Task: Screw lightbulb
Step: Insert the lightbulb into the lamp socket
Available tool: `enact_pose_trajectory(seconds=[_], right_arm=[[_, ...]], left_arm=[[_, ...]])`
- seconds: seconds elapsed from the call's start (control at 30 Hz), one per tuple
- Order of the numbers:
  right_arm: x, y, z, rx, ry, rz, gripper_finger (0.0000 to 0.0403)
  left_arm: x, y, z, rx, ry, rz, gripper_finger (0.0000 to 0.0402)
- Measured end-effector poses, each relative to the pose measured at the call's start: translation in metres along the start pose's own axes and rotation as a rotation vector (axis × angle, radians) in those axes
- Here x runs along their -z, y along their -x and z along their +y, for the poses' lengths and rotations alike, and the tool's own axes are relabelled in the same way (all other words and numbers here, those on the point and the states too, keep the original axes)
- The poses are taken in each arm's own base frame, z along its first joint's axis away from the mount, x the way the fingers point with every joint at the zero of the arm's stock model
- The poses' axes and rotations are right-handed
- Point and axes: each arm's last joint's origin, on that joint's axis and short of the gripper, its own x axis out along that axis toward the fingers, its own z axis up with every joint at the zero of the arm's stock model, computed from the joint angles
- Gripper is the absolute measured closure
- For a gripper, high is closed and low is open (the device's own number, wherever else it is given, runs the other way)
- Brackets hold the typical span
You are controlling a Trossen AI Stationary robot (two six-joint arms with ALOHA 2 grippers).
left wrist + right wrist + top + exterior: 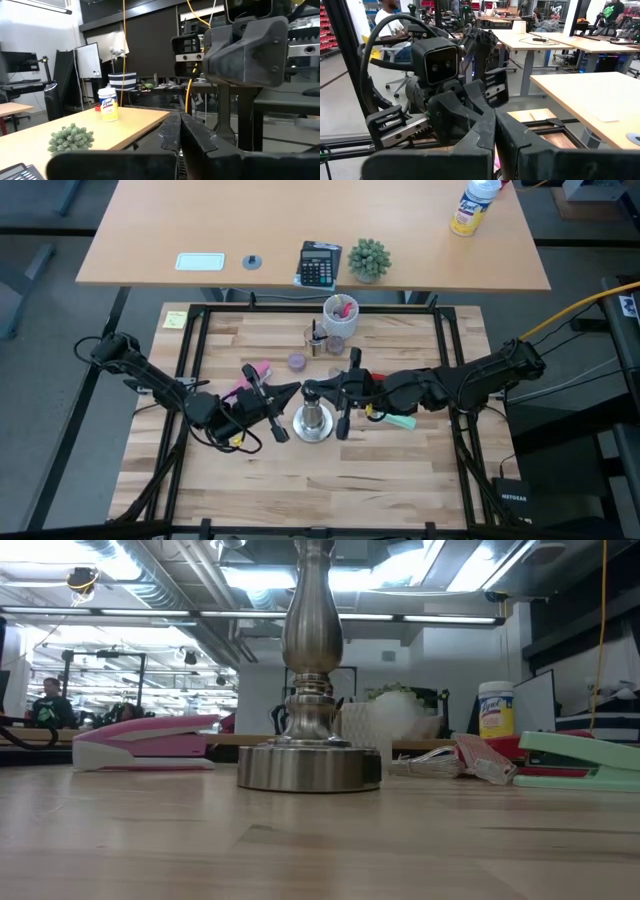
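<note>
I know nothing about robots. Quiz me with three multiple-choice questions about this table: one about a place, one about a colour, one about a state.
1. Where does the silver stand sit?
A. At a corner of the table
B. Mid-table, between the two arms
C. On the far desk by the calculator

2. What colour is the stapler on the left arm's side of the stand?
A. Pink
B. Black
C. Yellow

3. How are the fingers of the left end effector and the right end effector?
A. Both wide open
B. One open, one shut
C. Both shut

Answers:
1. B: the high view shows both arms reaching in toward it from either side.
2. A: it is pink in both the high and low views.
3. C: each wrist view shows its two fingers pressed together, holding nothing.
</note>
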Motion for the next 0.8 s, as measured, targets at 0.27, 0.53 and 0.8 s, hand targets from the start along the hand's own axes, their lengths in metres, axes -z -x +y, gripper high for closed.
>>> enact_pose_trajectory(seconds=[0.27, 0.53, 0.8], right_arm=[[-0.0011, 0.0004, -0.0002, 0.000, -0.002, -0.004, 0.0393], [-0.0016, 0.0007, -0.0003, 0.001, -0.003, -0.005, 0.0393], [-0.0019, 0.0007, -0.0003, 0.000, -0.004, -0.007, 0.0393]], left_arm=[[0.0000, 0.0001, 0.0000, 0.000, 0.008, 0.000, 0.0400], [0.0000, 0.0002, -0.0002, 0.002, 0.022, 0.000, 0.0400], [0.0000, 0.0002, -0.0002, 0.002, 0.022, 0.000, 0.0400]])
